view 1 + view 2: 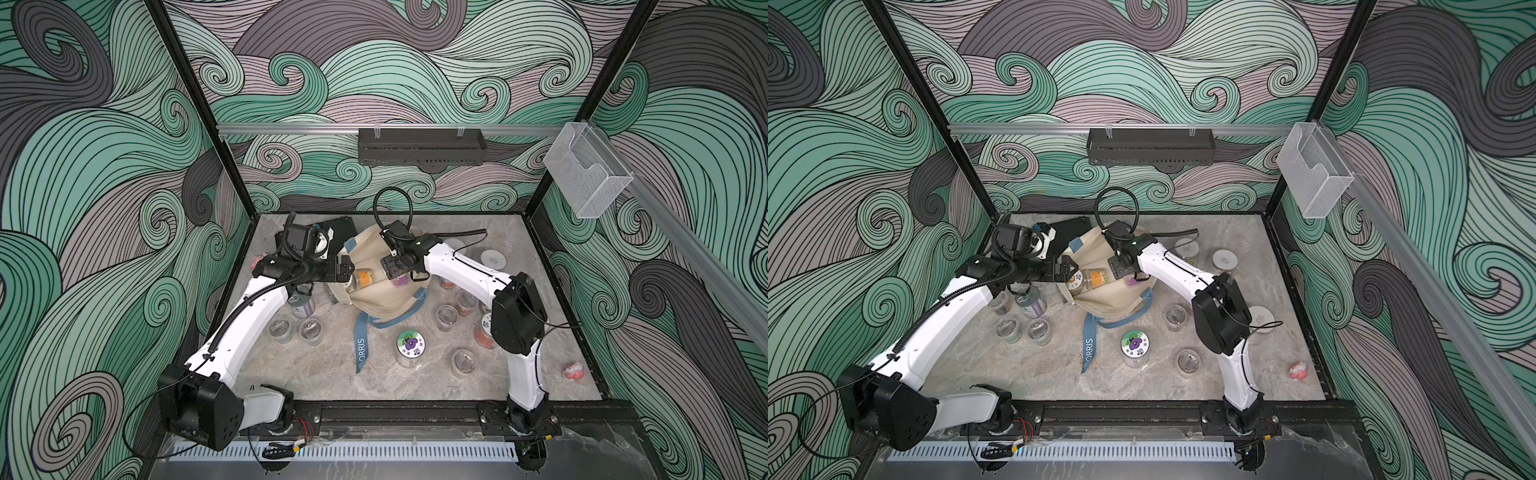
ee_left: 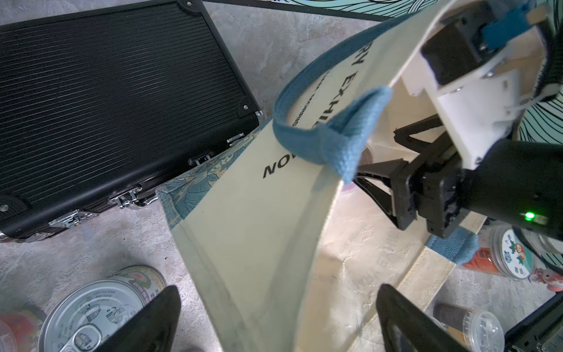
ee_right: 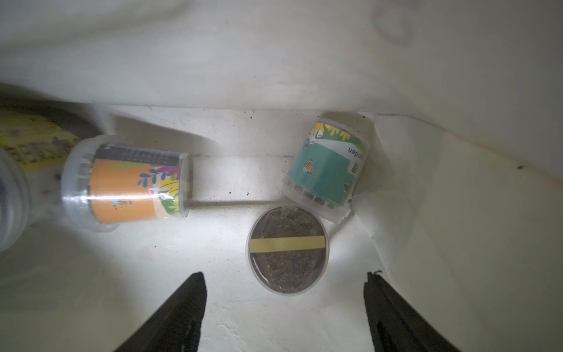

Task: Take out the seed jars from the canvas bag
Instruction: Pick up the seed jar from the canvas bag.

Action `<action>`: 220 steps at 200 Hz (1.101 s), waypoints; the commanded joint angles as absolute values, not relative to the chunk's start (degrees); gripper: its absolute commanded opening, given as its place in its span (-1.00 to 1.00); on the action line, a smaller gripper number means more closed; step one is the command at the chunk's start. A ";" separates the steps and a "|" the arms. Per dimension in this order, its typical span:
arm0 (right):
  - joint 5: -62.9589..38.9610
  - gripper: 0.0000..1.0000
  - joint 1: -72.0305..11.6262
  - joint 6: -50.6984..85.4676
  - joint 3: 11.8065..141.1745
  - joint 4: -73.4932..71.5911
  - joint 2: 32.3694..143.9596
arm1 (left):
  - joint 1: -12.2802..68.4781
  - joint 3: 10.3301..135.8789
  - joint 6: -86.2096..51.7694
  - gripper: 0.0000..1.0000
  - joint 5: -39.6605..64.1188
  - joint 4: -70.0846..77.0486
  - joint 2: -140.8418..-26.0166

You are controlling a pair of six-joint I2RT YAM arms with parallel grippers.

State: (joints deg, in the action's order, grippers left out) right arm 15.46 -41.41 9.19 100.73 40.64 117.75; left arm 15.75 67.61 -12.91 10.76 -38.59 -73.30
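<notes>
The cream canvas bag lies mid-table with its mouth spread. Inside it in the right wrist view lie four seed jars: a yellow-labelled one at the left edge, an orange-labelled one on its side, a teal-labelled one tilted, and a small round one with brown filling. My right gripper hangs open in the bag, just short of the small jar. My left gripper is open at the bag's left rim, and the bag's wall stands between its fingers, ungripped.
Several jars stand on the table around the bag, among them a purple-flower-lidded one and small clear ones. A pull-ring can sits under the left arm. A black ribbed case lies behind. A pink toy sits front right.
</notes>
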 commanded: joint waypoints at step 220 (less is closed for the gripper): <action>-11.64 0.04 -35.19 24.64 89.06 29.43 100.16 | 17.17 60.23 -12.11 0.97 12.87 -28.05 -61.23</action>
